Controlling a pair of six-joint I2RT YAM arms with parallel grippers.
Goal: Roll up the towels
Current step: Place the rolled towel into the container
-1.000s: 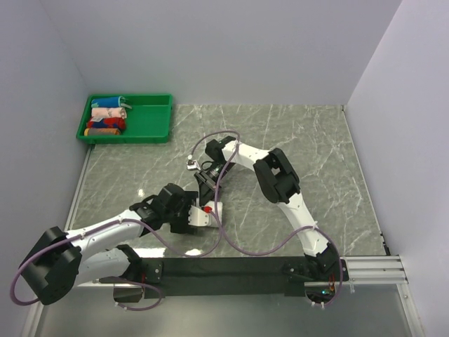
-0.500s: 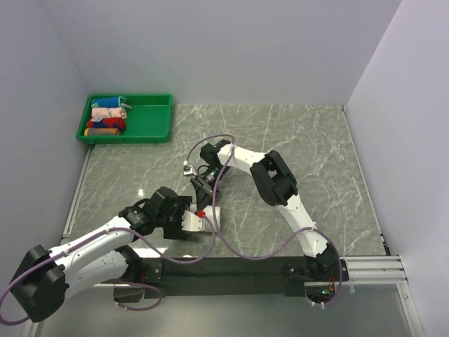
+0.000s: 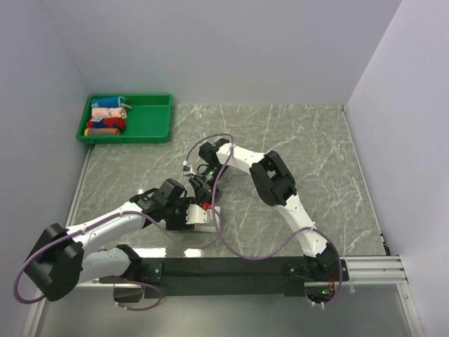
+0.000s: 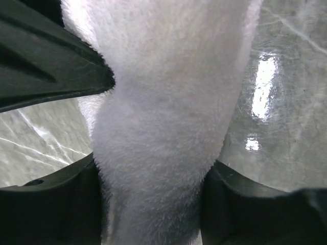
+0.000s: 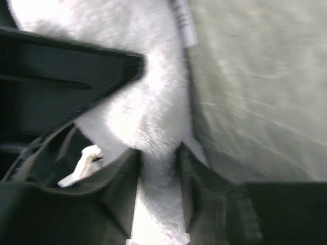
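Down on the grey marble table [image 3: 316, 161], well nearer the arm bases than the green tray [image 3: 151, 116] and off to its right: white towel [image 3: 205, 217], just a small bunched scrap from above. Fills both wrist views, though, as thick terry squeezed to a waist. Clamped tight in the left gripper [image 3: 191, 215]. Pinched too by the right gripper [image 3: 203, 196], on a narrower fold. Inside the tray's left end, coloured rolled cloths [image 3: 106, 118], top view only. Tiniest: a sewn label [image 5: 184, 23], right wrist view only.
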